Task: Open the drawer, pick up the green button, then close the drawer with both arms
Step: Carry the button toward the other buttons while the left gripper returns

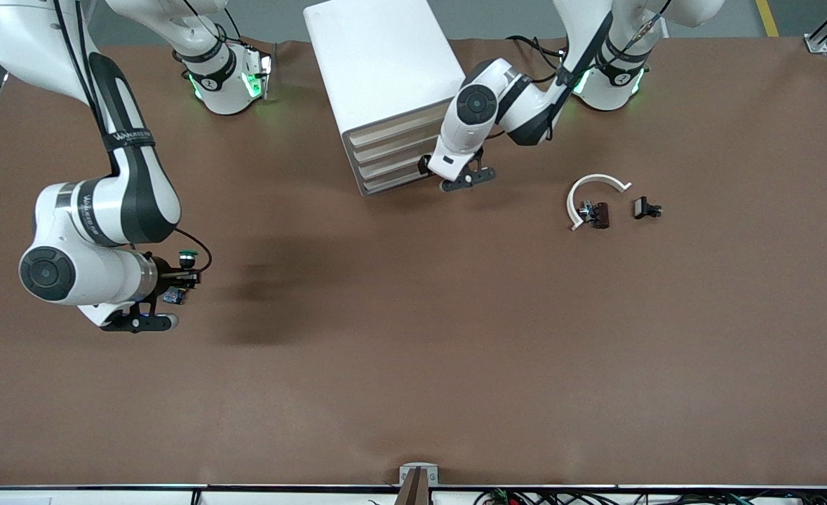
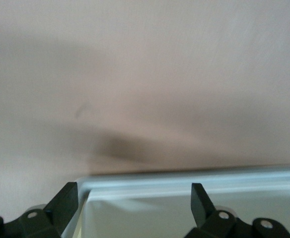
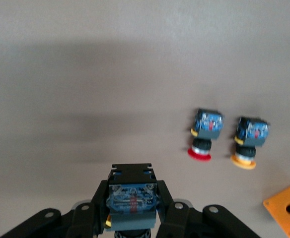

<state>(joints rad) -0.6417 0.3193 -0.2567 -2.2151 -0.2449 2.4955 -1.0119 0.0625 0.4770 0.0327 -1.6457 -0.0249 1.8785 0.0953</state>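
- Brown covering spans the tabletop (image 1: 413,365); a white drawer cabinet (image 1: 385,84) stands between the 2 arm bases, its drawer fronts appearing flush.
- Right tool (image 1: 178,280): fingers clamped shut on the button (image 1: 187,257), green cap showing, held in the air over the right arm's end of the tabletop; the right wrist view shows its black-and-blue body (image 3: 132,196) between the fingers.
- Left tool (image 1: 466,179): jaws spread wide, holding nothing, at the front of the drawer cabinet; the left wrist view shows a white edge between its fingertips (image 2: 68,198).
- Right wrist view: a red-capped button (image 3: 204,134) and a yellow-capped button (image 3: 249,141) lie side by side, an orange plate (image 3: 286,208) near them.
- Toward the left arm's end: a white curved piece (image 1: 592,193) with 2 small dark parts (image 1: 599,214) beside it.
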